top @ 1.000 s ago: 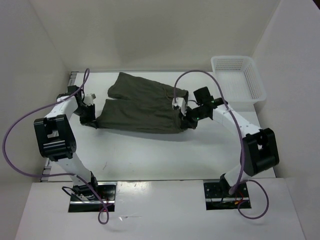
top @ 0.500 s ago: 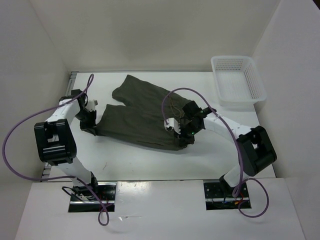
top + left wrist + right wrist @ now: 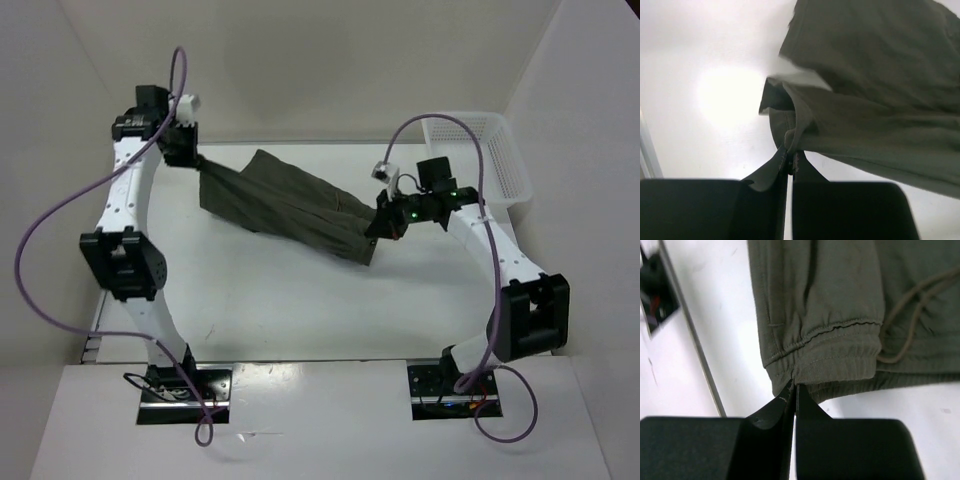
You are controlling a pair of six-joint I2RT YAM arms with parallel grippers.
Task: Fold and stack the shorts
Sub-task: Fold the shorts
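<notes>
jaws: left gripper [image 3: 187, 150] and right gripper [image 3: 384, 222] both pinch the shorts [image 3: 285, 200]
change: we've just lifted them, left end now upper left of frame; fold-over likely next

Plain dark olive-green: shorts [image 3: 290, 200], matching drawcord [image 3: 914, 322]. White, open lattice pattern: mesh basket [image 3: 497, 150]. Plain white: worktop [image 3: 280, 300]. Black and white: arms [image 3: 122, 210]. Black: left tool [image 3: 789, 156], right tool [image 3: 793, 387]. Purple: cables [image 3: 440, 118].
</notes>
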